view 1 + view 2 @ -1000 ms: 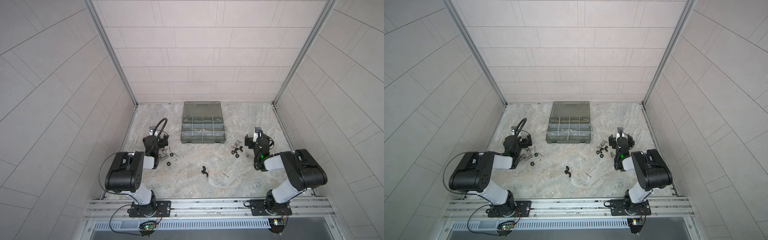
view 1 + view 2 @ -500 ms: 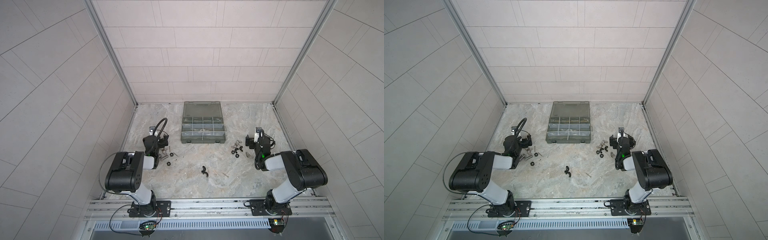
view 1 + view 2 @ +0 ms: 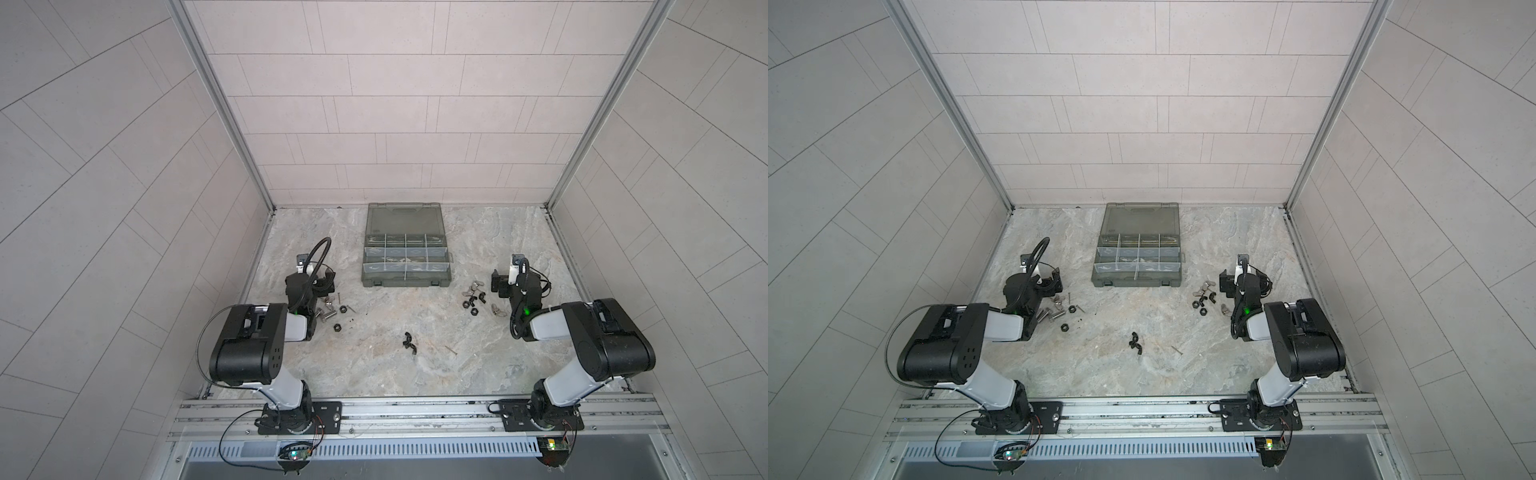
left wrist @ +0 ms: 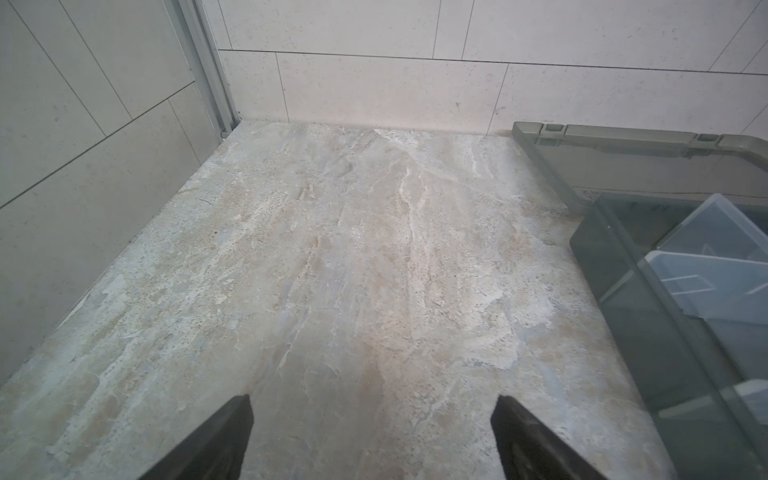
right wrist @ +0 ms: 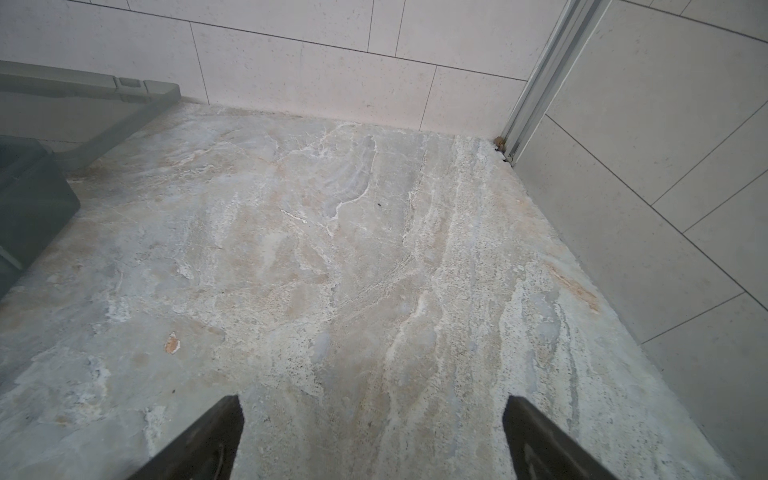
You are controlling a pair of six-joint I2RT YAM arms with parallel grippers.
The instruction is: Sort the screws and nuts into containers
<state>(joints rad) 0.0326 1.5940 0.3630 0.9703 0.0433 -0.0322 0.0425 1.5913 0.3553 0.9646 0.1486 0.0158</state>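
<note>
The containers are the compartments of an open grey-green organizer case (image 3: 406,282) (image 3: 1137,281) at the back middle of the table. Silver bolts (image 3: 328,312), a thin dark screw (image 3: 339,297) and black hex nuts (image 3: 337,327) lie just right of my left gripper (image 3: 312,286) (image 4: 372,405). It is open and empty over bare table. Wing nuts and hex nuts (image 3: 471,298) lie just left of my right gripper (image 3: 500,284) (image 5: 372,405), also open and empty. Two black wing nuts (image 3: 409,340) and a thin screw (image 3: 451,350) lie near the table's middle.
The case's wall (image 4: 602,266) stands close beside the left gripper, and its corner (image 5: 37,199) is beside the right gripper. Tiled walls close in the table on three sides. A metal rail (image 3: 415,409) runs along the front edge.
</note>
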